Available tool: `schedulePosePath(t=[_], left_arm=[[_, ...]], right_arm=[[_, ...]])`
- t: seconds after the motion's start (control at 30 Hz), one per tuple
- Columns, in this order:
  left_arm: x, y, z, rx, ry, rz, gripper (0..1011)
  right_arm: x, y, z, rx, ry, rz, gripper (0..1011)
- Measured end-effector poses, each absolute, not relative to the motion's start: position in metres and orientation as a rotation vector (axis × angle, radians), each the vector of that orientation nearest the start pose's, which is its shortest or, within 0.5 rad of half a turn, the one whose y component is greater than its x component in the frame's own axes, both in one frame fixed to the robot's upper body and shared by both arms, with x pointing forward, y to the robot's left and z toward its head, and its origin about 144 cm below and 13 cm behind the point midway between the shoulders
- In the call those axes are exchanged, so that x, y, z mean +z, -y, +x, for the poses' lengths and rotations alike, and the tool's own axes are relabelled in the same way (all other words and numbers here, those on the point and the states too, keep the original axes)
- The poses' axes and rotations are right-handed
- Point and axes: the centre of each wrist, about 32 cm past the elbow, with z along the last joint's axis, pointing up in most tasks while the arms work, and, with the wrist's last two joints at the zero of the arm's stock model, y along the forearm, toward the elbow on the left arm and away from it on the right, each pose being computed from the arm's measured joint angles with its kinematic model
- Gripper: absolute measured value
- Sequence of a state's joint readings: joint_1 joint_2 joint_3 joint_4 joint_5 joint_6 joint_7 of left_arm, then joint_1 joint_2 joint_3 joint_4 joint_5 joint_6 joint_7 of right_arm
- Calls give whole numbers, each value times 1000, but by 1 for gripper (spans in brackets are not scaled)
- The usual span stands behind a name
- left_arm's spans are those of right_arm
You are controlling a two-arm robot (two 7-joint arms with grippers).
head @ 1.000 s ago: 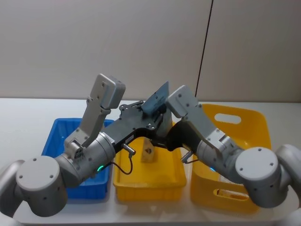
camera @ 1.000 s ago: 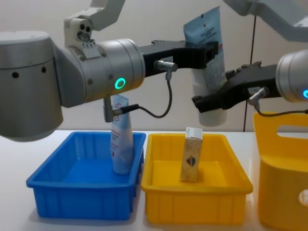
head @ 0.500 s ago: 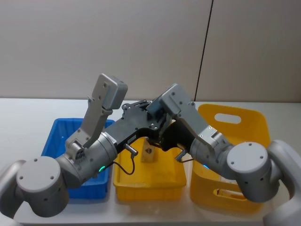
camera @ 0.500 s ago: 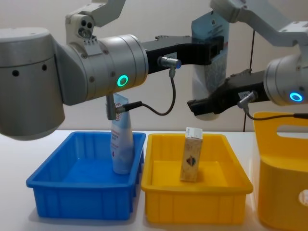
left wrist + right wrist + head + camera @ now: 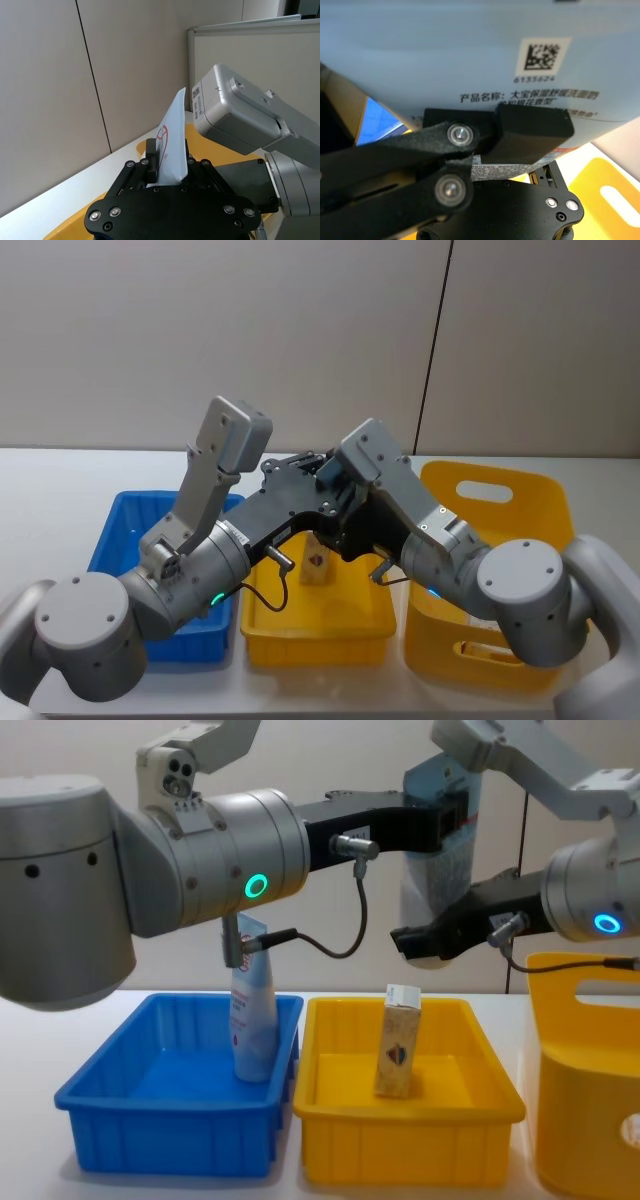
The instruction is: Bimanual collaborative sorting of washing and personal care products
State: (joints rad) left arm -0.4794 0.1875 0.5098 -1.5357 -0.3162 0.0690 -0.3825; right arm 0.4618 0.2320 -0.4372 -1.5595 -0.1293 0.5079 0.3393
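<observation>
Left arm stretched forward and raised, left gripper (image 5: pixel 448 818) clamped on the tube (image 5: pixel 437 880), right gripper (image 5: pixel 415 942) just below it, clamped on its lower end

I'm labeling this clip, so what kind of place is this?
Probably a lab or test room with a sorting station: a white table against bare grey wall panels, holding a blue bin and yellow bins with toiletry packages inside.

above the yellow tray (image 5: pixel 495 1105) both arms cross, barring passage overhead; an upright beige carton (image 5: pixel 398 1041) blocks its middle, leaving free floor either side.
</observation>
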Motion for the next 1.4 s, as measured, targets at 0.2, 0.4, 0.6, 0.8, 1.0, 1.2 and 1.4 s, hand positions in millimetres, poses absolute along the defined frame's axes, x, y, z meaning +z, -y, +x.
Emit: schedulePosePath(t=[0.2,0.4,0.6,0.8,1.0,1.2,1.4], left_arm=[[1276,-127,540,682,214,-121,215],[1276,-127,539,680,214,-122,215],[1276,-127,539,679,214,-122,236],[1276,-126,539,676,214,-121,418],[1276,-126,539,676,215,-121,587],[1276,-127,539,676,214,-121,776],[1276,-127,539,677,214,-121,963]], right_arm=[[1277,163,545,-980,244,-491,627],[1277,163,545,-979,243,-491,627],[1277,163,545,-979,242,-492,623],[1277,162,546,-979,242,-492,623],[1277,162,546,-979,241,-491,623],[1277,164,546,-982,239,-492,624],[1276,175,544,-1009,225,-504,623]])
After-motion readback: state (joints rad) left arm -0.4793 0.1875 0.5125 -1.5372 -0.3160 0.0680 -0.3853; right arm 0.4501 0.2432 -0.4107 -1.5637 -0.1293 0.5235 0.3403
